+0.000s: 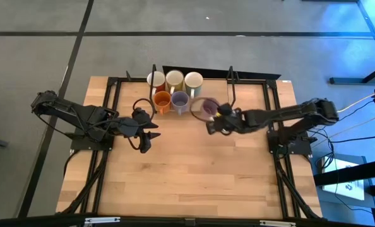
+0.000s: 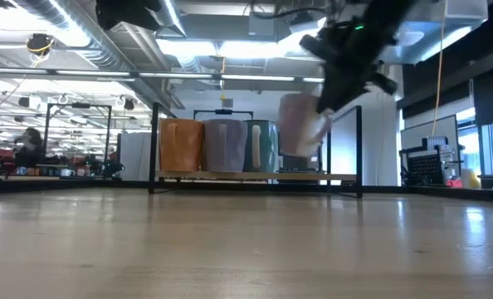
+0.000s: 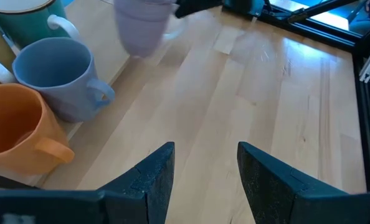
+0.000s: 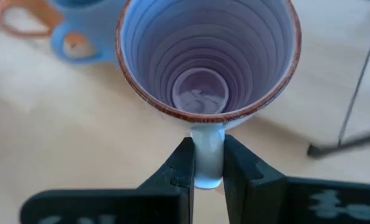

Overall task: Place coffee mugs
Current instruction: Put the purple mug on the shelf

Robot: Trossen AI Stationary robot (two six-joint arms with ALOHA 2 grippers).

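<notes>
The right gripper (image 4: pixel 207 167) is pinching only the thin handle of a pale purple round ceramic mug (image 4: pixel 208 59), carrying it above the table beside the purple mug (image 1: pixel 180 100) already in the row, so it may swivel or knock that neighbour, while the left gripper (image 3: pixel 200 171) is waiting with fingers spread.

No legible text, labels or numbers; distant room signage perhaps too blurred

- The table (image 1: pixel 187 170) is showing pale, smooth, slightly glossy wood planks.
- The held purple mug (image 4: pixel 207 59) is gleaming as glazed ceramic, ridged inside, brown-rimmed.
- The right gripper (image 4: pixel 207 168) fingers are looking like matt black plastic.
</notes>
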